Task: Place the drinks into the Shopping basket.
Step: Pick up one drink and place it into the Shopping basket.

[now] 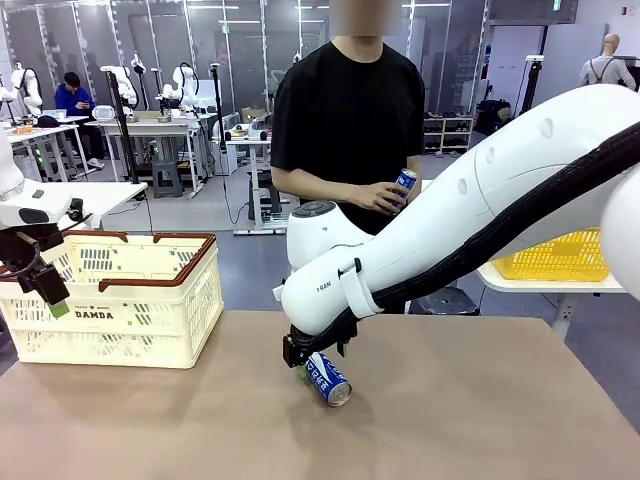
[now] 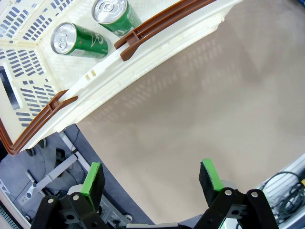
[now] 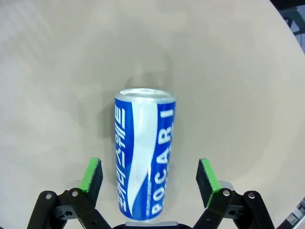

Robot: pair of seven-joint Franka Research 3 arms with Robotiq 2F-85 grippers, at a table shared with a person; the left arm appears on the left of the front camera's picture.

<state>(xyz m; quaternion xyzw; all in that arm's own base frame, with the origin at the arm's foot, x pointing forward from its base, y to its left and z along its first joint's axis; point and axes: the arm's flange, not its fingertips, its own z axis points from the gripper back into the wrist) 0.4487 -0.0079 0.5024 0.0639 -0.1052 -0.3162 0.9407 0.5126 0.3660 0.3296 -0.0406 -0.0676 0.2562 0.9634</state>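
Right wrist view: the right gripper (image 3: 150,179) stands released, pads (image 3: 93,175) either side of the blue can (image 3: 143,162) lying on the table (image 3: 238,71) (not touching it). Best, I judge, to lower squarely, clench mid-body, then carry it left to the Shopping basket (image 1: 150,320).

right arm (image 1: 520,150): white shell, black corrugated cable | fingers (image 3: 94,174): black, green pads | person (image 1: 350,100): black T-shirt
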